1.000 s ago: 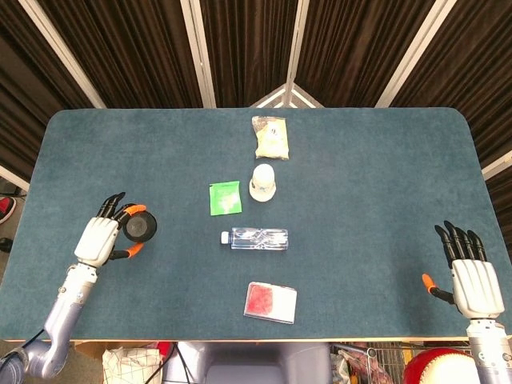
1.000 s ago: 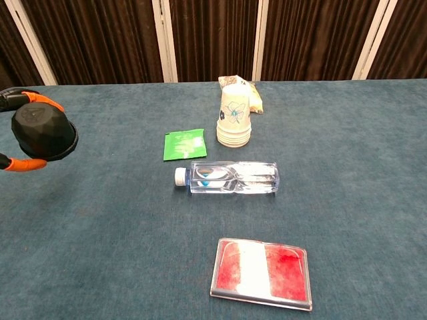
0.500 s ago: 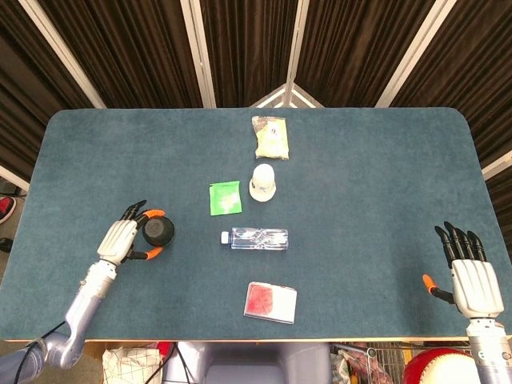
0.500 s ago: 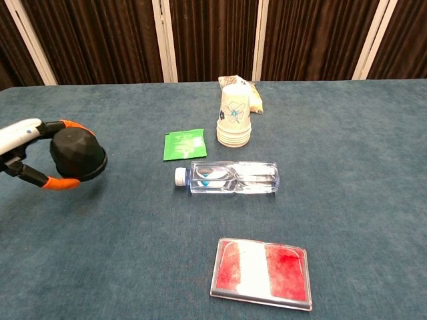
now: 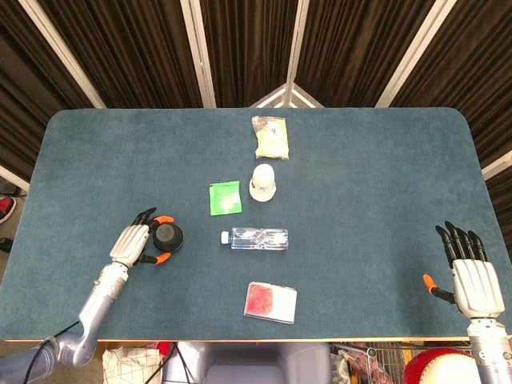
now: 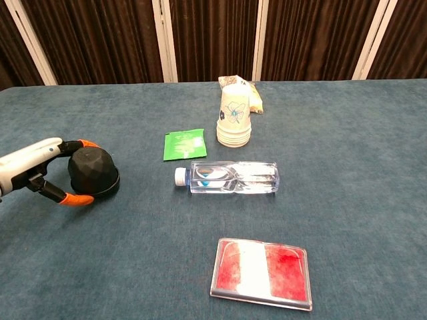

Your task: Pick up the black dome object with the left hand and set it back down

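The black dome [image 5: 168,235] sits low at the left of the blue table [image 5: 360,176], at or just above the cloth; contact is unclear. My left hand [image 5: 136,244] grips it from the left, orange-tipped fingers wrapped around both its sides. In the chest view the dome [image 6: 92,171] stands upright, flat rim down, with the left hand [image 6: 33,170] curled around it. My right hand [image 5: 472,276] hovers at the table's front right corner, fingers straight and holding nothing. It does not show in the chest view.
A clear water bottle [image 5: 254,238] lies on its side right of the dome. Behind it are a green packet [image 5: 225,197], stacked paper cups [image 5: 262,182] and a snack bag [image 5: 270,137]. A red-and-white box [image 5: 270,302] lies near the front edge.
My left hand has carried the dome to the right and down, from raised near the left edge to low beside the bottle. The right hand has not moved.
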Action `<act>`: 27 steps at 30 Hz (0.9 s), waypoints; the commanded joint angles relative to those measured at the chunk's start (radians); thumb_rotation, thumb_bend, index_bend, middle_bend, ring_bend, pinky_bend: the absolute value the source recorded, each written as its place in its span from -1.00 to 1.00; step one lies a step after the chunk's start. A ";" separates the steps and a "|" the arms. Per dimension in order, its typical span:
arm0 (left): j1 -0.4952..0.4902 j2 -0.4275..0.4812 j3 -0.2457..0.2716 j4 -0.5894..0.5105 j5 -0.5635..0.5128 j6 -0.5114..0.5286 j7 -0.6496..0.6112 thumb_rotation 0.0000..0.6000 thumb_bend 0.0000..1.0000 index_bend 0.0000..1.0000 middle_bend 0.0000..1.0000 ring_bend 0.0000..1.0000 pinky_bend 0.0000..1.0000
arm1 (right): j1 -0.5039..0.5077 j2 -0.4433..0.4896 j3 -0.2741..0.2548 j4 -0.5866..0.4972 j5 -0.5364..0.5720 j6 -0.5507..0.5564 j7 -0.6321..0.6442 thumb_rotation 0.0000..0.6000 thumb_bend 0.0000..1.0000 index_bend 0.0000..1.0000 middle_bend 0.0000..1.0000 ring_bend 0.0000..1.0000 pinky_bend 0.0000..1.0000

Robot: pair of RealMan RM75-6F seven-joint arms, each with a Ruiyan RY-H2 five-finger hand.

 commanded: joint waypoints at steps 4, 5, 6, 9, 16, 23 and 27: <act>-0.003 0.004 0.006 -0.009 -0.002 -0.006 0.007 1.00 -0.04 -0.21 -0.60 -1.00 -1.00 | 0.003 0.002 0.003 -0.006 0.003 -0.002 -0.003 1.00 -0.43 -0.89 -0.95 -0.87 -0.98; -0.004 0.007 0.007 -0.012 -0.002 -0.009 0.011 1.00 -0.05 -0.22 -0.64 -1.00 -1.00 | 0.003 0.003 0.004 -0.007 0.004 -0.003 -0.003 1.00 -0.43 -0.88 -0.95 -0.87 -0.98; -0.005 0.010 0.008 -0.015 -0.005 -0.013 0.017 1.00 -0.05 -0.23 -0.66 -1.00 -1.00 | 0.004 0.003 0.004 -0.008 0.004 -0.004 -0.004 1.00 -0.43 -0.87 -0.95 -0.87 -0.98; -0.008 0.022 0.012 -0.029 -0.010 -0.026 0.030 1.00 -0.05 -0.26 -0.75 -1.00 -1.00 | 0.003 0.003 0.003 -0.008 0.004 -0.004 -0.004 1.00 -0.43 -0.87 -0.95 -0.87 -0.98; -0.011 0.044 0.017 -0.053 -0.016 -0.041 0.026 1.00 -0.10 -0.44 -0.95 -1.00 -1.00 | 0.002 0.001 0.005 -0.004 0.007 -0.001 -0.003 1.00 -0.43 -0.87 -0.95 -0.87 -0.98; -0.017 0.080 0.028 -0.092 -0.022 -0.067 0.042 1.00 -0.27 -0.55 -1.00 -1.00 -1.00 | 0.003 -0.003 0.006 -0.001 0.008 -0.001 -0.004 1.00 -0.43 -0.87 -0.95 -0.87 -0.98; -0.019 0.096 0.031 -0.111 -0.032 -0.079 0.067 1.00 -0.35 -0.58 -1.00 -1.00 -1.00 | 0.000 -0.001 0.006 -0.003 0.008 0.003 -0.006 1.00 -0.43 -0.87 -0.95 -0.87 -0.98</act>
